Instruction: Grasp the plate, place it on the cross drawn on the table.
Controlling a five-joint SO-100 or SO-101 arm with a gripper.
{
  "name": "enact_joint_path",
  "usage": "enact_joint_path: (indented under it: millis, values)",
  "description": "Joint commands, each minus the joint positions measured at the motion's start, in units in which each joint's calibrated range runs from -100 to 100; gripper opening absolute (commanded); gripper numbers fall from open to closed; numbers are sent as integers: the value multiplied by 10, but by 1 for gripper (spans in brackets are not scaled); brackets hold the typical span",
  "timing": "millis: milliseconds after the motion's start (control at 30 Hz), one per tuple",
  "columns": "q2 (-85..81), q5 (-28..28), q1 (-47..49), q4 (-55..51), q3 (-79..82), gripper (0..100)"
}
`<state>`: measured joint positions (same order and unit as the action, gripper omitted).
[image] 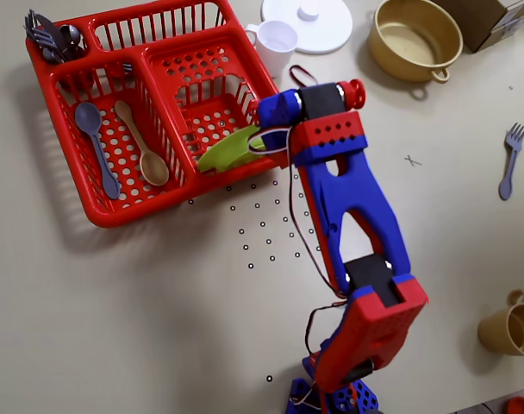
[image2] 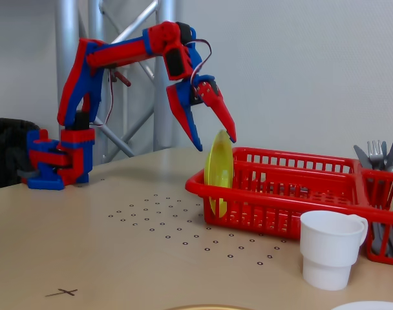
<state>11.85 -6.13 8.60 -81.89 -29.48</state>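
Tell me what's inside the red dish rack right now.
The red dish rack holds the upright plate, two spoons and corner cutlery. The arm hides part of the plate.

I see the plate (image2: 219,173), lime-green and round with a shallow rim, standing on edge against the near end of a red basket (image2: 293,197). The cross (image2: 61,292), a thin dark pen mark, lies on the beige table (image2: 119,258), well apart from the plate.
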Motion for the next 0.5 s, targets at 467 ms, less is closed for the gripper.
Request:
enact_joint_path:
  millis: [467]
  values:
    - [58, 4, 30, -20, -126, 22]
